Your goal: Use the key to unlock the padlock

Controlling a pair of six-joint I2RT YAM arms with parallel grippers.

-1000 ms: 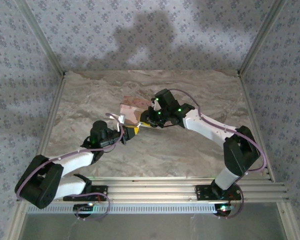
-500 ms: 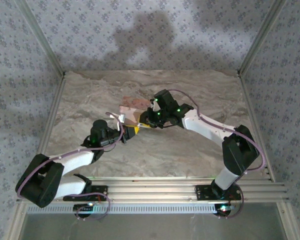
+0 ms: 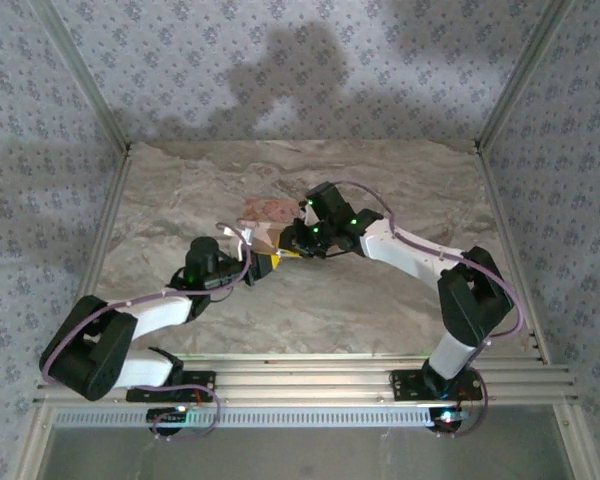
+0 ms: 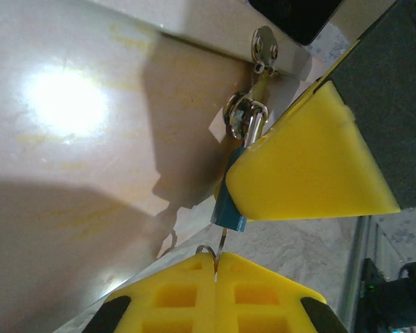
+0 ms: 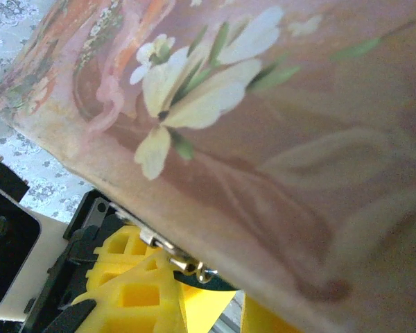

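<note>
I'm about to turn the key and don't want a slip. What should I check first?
1. Key pinched in left claw: ok.
2. Right claw steadying the padlock: ok, a finger lies against its body.
3. Key tip seated in the keyhole: cannot tell; the blade reaches the padlock's lower end.
4. Shackle through the hasp: ok, closed.
5. Claws apart: ok, a gap shows between their fingers.

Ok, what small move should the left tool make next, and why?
Probably twist the left tool to turn the key: its blade meets the padlock underneath, the right tool steadies the body, and the shackle looks closed.
</note>
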